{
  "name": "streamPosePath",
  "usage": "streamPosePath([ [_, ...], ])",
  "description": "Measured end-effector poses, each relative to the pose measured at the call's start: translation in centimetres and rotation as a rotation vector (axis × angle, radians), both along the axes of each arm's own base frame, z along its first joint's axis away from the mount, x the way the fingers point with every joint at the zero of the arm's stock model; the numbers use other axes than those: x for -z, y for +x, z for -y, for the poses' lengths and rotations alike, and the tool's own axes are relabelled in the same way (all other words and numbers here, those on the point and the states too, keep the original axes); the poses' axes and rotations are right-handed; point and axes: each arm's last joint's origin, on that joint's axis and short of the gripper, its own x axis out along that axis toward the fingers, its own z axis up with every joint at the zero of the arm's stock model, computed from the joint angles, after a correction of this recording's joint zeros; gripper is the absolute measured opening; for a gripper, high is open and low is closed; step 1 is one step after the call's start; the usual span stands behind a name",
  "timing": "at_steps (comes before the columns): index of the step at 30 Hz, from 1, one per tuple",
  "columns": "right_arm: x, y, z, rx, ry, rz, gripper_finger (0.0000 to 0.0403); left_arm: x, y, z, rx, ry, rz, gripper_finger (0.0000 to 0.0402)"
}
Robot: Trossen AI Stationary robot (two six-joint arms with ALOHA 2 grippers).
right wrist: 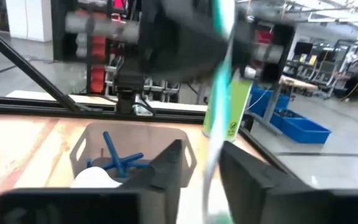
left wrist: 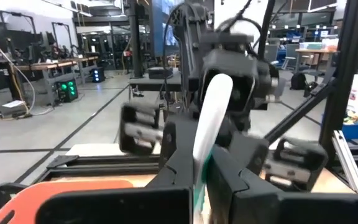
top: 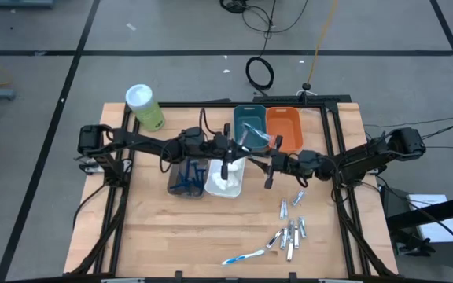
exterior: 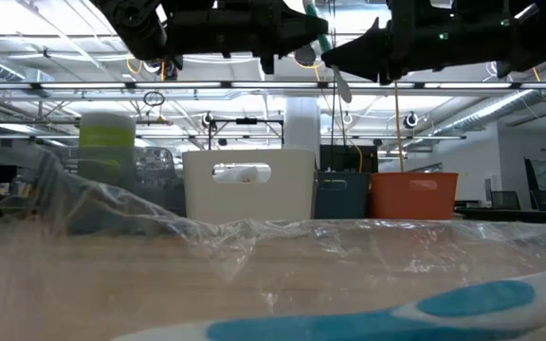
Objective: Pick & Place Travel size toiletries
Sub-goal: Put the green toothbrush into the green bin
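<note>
A teal-and-white toothbrush (top: 256,141) hangs in the air between my two grippers, above the white bin (top: 226,179). My left gripper (top: 246,148) reaches in from the table's left and is shut on it (left wrist: 210,118). My right gripper (top: 270,161) faces it from the right, open. In the right wrist view its fingers (right wrist: 166,168) stand on either side of the toothbrush (right wrist: 219,93). Several small silvery tubes (top: 293,228) and another blue-and-white toothbrush (top: 242,256) lie on the table toward its near edge. Dark blue razors (top: 187,179) sit in the grey bin. My left gripper pinches the toothbrush's handle between its two fingers, at the teal stretch (left wrist: 199,186). The white end (left wrist: 216,93) sticks out past the fingertips toward the right gripper. The toothbrush is lifted clear of the table and the bins.
A teal bin (top: 248,119) and an orange bin (top: 283,126) stand at the far side, with a green canister with a white lid (top: 144,106) at the far left. Clear plastic film (exterior: 207,232) lies across the near table in the low view. A black frame (top: 333,157) rims the work area.
</note>
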Motion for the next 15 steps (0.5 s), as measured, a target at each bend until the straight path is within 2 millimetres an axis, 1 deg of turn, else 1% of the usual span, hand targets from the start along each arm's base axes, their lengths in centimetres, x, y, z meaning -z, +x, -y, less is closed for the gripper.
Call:
streamPosePath([
  [4, 0.1, 0.0, 0.0, -0.005, 0.05, 0.002, 0.0137, -1.5, -0.8, -0.4, -0.032, 0.025, 0.032, 0.0008],
  [9, 0.0, -0.1, -0.2, -0.006, 0.108, 0.012, 0.0206, -2.6, -1.7, -1.6, -0.111, 0.073, 0.028, 0.001],
  [12, 0.0, -0.3, -0.8, -0.043, 0.077, -0.008, 0.023, -3.2, -2.2, -3.4, -0.215, 0.091, 0.059, 0.0006],
  [15, -0.8, -0.8, -1.3, -0.043, 0.051, 0.013, 0.024, -3.0, -2.5, -5.3, -0.293, 0.078, 0.041, 0.0008],
])
